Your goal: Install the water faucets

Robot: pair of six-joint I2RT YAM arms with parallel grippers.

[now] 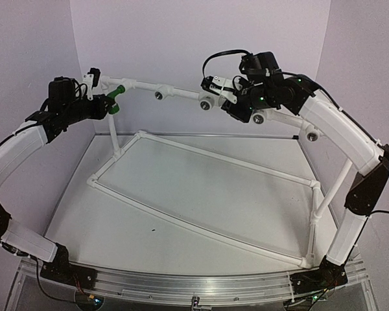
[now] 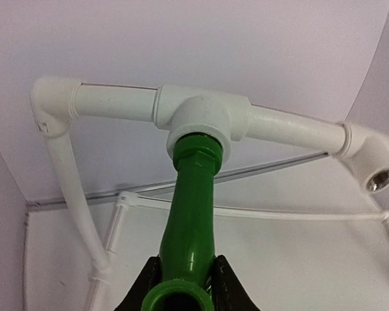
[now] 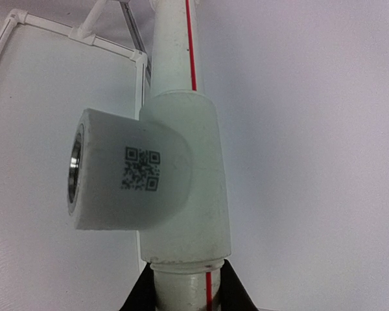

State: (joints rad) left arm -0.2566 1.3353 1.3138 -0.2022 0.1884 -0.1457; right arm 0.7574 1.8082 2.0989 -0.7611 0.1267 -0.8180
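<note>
Over the worktop's (image 1: 181,214) far-left corner, left fingers (image 2: 141,293) clamp the faucet (image 2: 188,227) in its tee (image 2: 201,120), right fingers (image 3: 236,293) clamp the pipe (image 3: 181,285); next, probably twist it home.

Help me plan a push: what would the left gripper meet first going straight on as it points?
Probably the white tee fitting: the green faucet held in the left gripper runs straight into its socket, with nothing else between.

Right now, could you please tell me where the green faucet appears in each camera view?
Top external: green faucet upper left, at the top of the white pipe frame.
Left wrist: bottom centre, clamped in the left gripper, entering a white tee.
Right wrist: not in it.
Shared landmark: the white pipe frame.
</note>
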